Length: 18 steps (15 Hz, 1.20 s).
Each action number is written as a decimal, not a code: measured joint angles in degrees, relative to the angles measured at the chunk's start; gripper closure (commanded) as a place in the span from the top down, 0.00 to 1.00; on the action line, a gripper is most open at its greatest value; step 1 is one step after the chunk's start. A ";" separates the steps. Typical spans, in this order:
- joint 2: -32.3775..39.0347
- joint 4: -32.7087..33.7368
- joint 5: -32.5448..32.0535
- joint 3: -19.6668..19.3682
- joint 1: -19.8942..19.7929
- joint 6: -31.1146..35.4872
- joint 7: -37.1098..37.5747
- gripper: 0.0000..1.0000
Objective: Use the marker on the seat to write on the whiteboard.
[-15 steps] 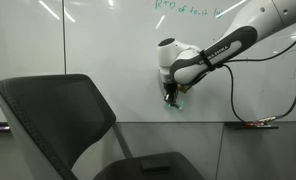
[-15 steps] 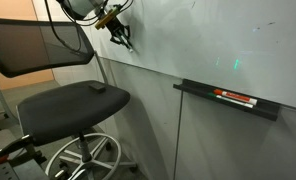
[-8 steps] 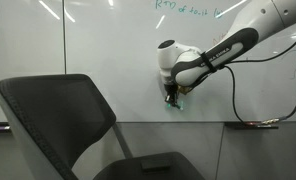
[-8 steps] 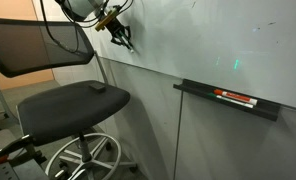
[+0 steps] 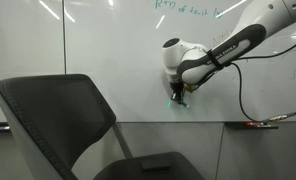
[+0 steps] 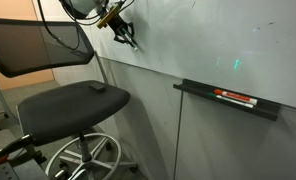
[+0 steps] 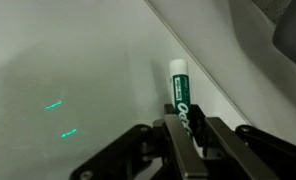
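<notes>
**Marker in hand and at the whiteboard; the writing itself is barely visible**

The pickup appears done. The marker (image 7: 179, 85) is no longer on the seat (image 6: 73, 102). It sits in the gripper (image 7: 184, 128), with the two fingers (image 7: 204, 133) clamped on its lower barrel and its pale end sticking out past them towards the whiteboard (image 7: 68, 60).

In both exterior views the gripper (image 5: 176, 92) is right up against the lower part of the whiteboard (image 5: 108, 50), just above its bottom edge. It is well below the faint handwriting along the top. The marker (image 6: 132, 42) slants down from the gripper (image 6: 121, 28) to the whiteboard face (image 6: 208, 40). Its tip looks to be at the surface, but I cannot tell whether it actually touches.

Little writing can be seen. The wrist view shows two short green dashes (image 7: 56, 104) on the whiteboard beside the marker, and I cannot tell whether this marker made them. No clear stroke runs from the tip.

I judge the carry to the whiteboard complete and the writing over, though barely legible. What remains is to carry the marker away and release it.

The seat stands in front of the whiteboard with a small dark thing (image 6: 95, 87) on its cushion. A tray (image 6: 268, 108) of pens (image 6: 234, 96) is fixed along the whiteboard's lower edge, well apart from the gripper.
</notes>
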 measured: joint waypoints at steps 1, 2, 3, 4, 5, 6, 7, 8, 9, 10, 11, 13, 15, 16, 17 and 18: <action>-0.49 -0.35 -0.57 -0.04 -0.10 -0.37 0.01 0.05; -1.02 -0.68 -1.12 -0.06 -0.19 -0.70 0.02 0.05; -1.48 -0.91 -1.60 -0.06 -0.25 -1.04 0.03 0.05; -1.97 -1.10 -2.10 -0.06 -0.27 -1.41 0.06 0.05; -2.47 -1.28 -2.68 -0.06 -0.27 -1.77 0.12 0.05; -2.92 -1.41 -3.11 -0.04 -0.27 -2.06 0.18 0.05; -3.34 -1.49 -3.41 0.02 -0.27 -2.35 0.19 0.05; -3.74 -1.53 -3.73 0.09 -0.27 -2.61 0.19 0.05; -4.03 -1.54 -3.99 0.16 -0.27 -2.77 0.19 0.05; -4.22 -1.55 -4.15 0.23 -0.27 -2.87 0.19 0.05; -4.32 -1.55 -4.24 0.27 -0.27 -2.93 0.19 0.05; -4.45 -1.62 -4.24 0.35 -0.30 -2.96 0.19 0.05; -4.77 -1.85 -3.90 0.68 -0.60 -2.91 0.19 0.05; -5.19 -2.29 -3.28 1.02 -0.87 -2.91 0.19 0.05; -5.85 -3.12 -2.43 1.45 -1.11 -2.91 0.19 0.05; -6.73 -4.27 -1.46 1.93 -1.26 -2.93 0.19 0.05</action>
